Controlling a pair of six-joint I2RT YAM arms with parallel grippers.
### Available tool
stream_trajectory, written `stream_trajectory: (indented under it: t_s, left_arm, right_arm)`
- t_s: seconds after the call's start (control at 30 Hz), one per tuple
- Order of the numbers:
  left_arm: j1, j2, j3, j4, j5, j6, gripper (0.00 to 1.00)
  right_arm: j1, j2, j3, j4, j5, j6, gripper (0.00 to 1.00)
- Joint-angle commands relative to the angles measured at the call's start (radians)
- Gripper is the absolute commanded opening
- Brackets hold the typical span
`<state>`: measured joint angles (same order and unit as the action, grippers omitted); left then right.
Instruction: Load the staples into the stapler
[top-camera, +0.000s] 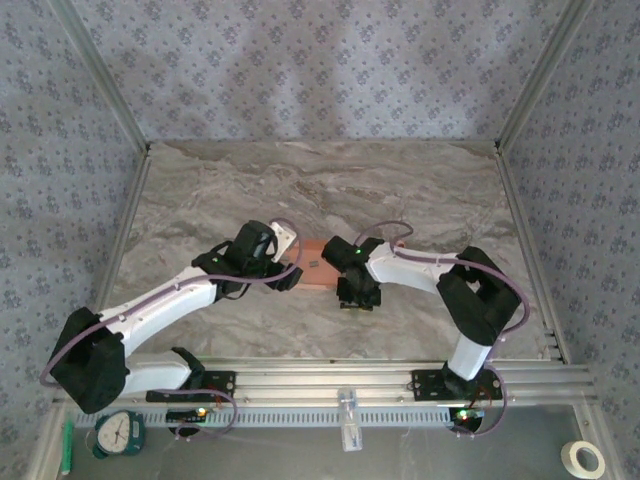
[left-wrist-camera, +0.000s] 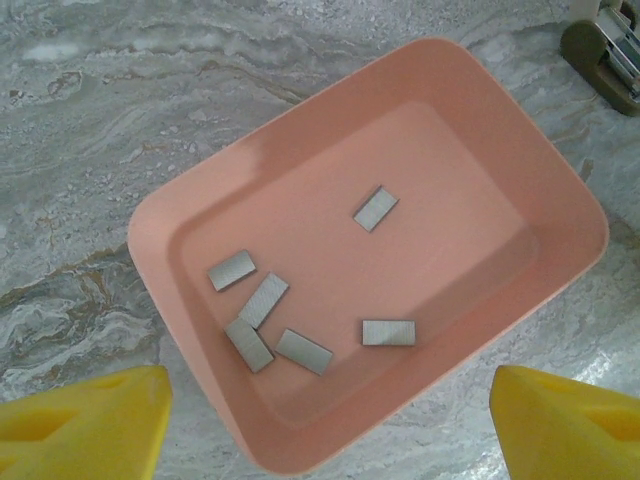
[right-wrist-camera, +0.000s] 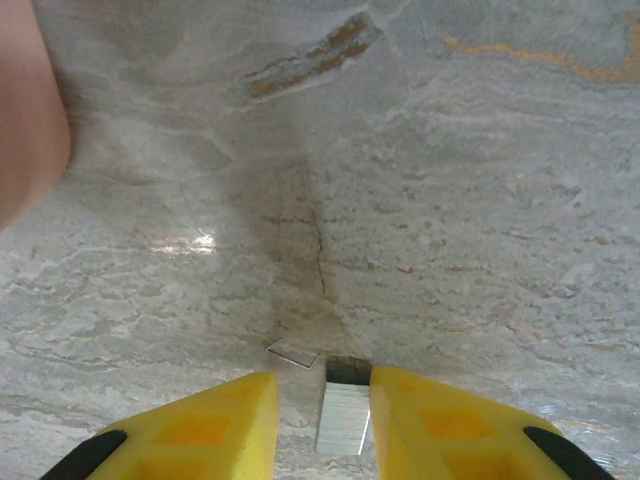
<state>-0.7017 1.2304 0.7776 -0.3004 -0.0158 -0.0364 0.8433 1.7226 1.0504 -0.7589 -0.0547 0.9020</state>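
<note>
Six grey staple strips (left-wrist-camera: 263, 300) lie loose on the floor of one salmon-pink tray (left-wrist-camera: 150, 230), four of them clustered and two apart. A seventh grey metal strip (right-wrist-camera: 343, 418) sits outside the tray on the marble table (left-wrist-camera: 90, 100), between the yellow fingers of the right gripper (right-wrist-camera: 325, 378). Those fingers stand narrow. The strip is against one finger, with bare table showing beside the other, so it is not pinched.

The left gripper (left-wrist-camera: 330, 385) hangs over the tray's near rim, fingers spread wide and holding nothing. Both forearms reach inward and meet at the tray.

A cropped olive object (left-wrist-camera: 605, 55) beyond the tray's far corner cannot be identified. A teal dial clock (top-camera: 120, 432) and a tape roll (top-camera: 588, 458) rest near the arm bases.
</note>
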Motion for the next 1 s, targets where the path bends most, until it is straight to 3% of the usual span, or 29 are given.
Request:
stream_trajectory:
  t_s: [0.0, 0.47, 0.97]
  left_arm:
    - [0.008, -0.02, -0.016, 0.021, 0.007, -0.011, 0.83]
    - [0.008, -0.017, -0.02, 0.03, 0.014, -0.005, 0.83]
    - [0.011, -0.019, -0.02, 0.03, 0.013, -0.002, 0.83]
  right_arm:
    - [0.011, 0.025, 0.028, -0.078, 0.042, 0.011, 0.32]
    - [0.012, 0.034, 0.013, -0.067, 0.014, 0.017, 0.32]
    - [0.0, 0.052, 0.0, -0.017, -0.004, -0.001, 0.23]
